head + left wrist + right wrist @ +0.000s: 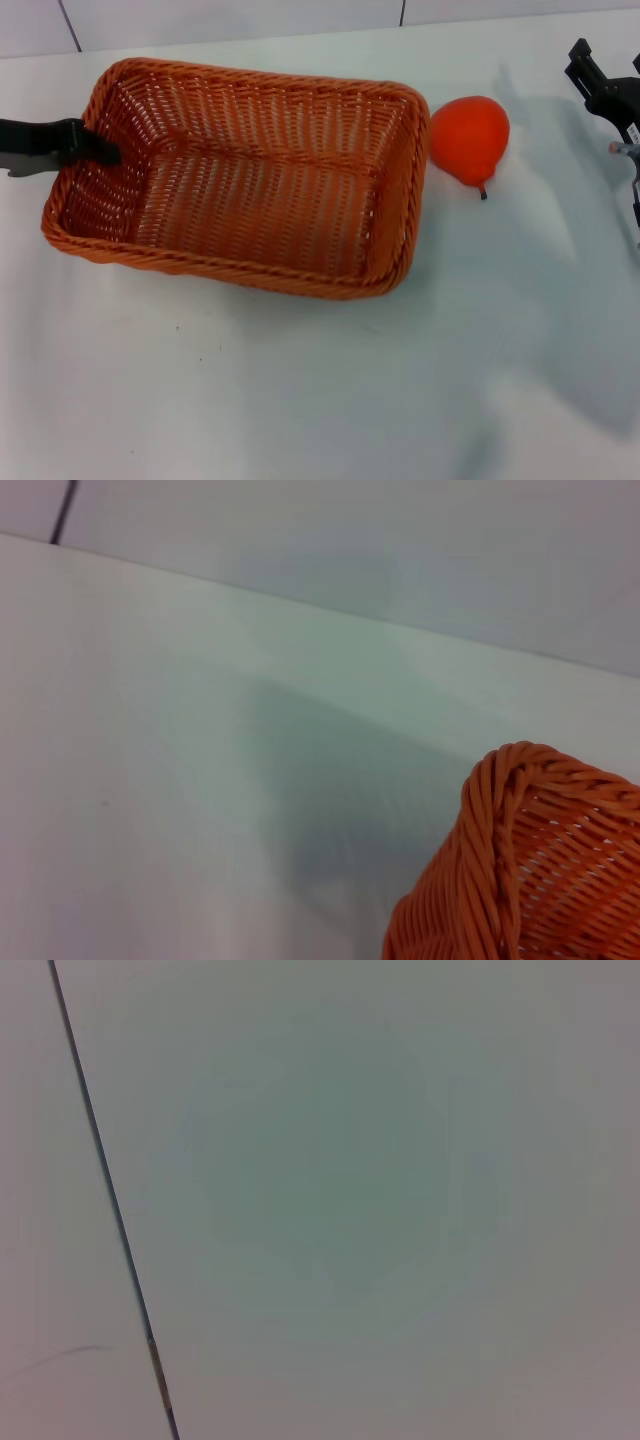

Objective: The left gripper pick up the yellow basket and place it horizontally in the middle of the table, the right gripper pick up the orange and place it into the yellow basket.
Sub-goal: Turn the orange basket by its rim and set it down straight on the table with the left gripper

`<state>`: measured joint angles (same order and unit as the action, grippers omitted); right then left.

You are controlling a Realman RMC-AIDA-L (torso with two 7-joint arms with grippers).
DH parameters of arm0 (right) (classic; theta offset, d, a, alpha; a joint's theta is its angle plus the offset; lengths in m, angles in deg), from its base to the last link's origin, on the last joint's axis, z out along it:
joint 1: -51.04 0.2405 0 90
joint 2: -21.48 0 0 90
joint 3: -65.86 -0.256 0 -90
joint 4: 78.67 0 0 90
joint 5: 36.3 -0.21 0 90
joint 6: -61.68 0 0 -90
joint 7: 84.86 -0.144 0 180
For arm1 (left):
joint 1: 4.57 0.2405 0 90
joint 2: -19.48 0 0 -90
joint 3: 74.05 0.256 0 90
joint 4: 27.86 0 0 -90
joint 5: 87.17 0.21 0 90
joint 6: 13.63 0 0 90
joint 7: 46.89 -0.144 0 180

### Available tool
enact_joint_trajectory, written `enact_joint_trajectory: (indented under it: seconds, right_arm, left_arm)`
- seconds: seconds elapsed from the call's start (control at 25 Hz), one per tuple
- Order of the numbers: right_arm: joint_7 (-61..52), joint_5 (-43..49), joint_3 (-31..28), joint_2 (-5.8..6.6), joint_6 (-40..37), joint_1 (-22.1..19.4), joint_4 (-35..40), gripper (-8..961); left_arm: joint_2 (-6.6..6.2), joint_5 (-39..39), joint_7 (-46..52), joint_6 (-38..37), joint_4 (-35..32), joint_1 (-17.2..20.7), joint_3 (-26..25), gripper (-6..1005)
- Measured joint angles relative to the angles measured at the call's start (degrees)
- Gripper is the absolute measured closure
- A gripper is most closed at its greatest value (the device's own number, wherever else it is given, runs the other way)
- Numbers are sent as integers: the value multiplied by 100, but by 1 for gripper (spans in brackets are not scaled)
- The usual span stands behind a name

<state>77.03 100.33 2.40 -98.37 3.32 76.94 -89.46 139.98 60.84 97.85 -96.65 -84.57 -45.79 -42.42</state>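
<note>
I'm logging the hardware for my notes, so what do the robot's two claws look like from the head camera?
The left gripper is a slim, all-black claw with a flat dark finger. The right gripper is a chunkier black claw with angular fingers; below it sits a black block with small white markings, a silver-grey fitting and a thin cable. No sleeves show.

Bench: we see a broad, plain white, smooth top [300,390] filling most of the head view.
Wall: we see pale panels [230,15] behind the far edge, split by thin dark seams.
Light: we see soft grey shadows on the right side.
</note>
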Motion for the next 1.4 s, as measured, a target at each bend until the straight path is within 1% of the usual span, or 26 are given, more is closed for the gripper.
enact_joint_trajectory:
  seconds: [0.12, 0.32, 0.44, 0.56, 0.84, 1.0, 1.24, 1.4]
  right_arm:
    - [0, -12, -9, 0, 0, 19, 28, 18]
    - [0, -14, -28, -3, 0, 31, 35, 18]
    - [0, -14, -23, -3, 0, 32, 39, 18]
    - [0, -14, -17, -3, 0, 31, 36, 19]
    - [0, -13, -2, -6, 0, 31, 3, 19]
    - [-5, -13, -3, -12, 0, 29, -1, 19]
    - [-9, -13, -5, -12, 0, 24, -3, 19]
    - [-9, -13, -8, -12, 43, 30, -2, 19]
  left_arm:
    - [88, -15, 43, 156, 3, 58, -3, 851]
    - [275, -24, 116, 444, -15, 189, -9, 851]
    - [334, -105, 176, 646, 11, 290, 43, 851]
    - [346, -234, 201, 865, 123, 386, 129, 850]
    - [350, -345, 194, 1204, 256, 472, 157, 849]
    - [351, -373, 170, 1278, 273, 482, 185, 849]
    - [347, -375, 200, 1279, 180, 479, 455, 850]
    - [338, -374, 202, 1258, 120, 454, 459, 850]
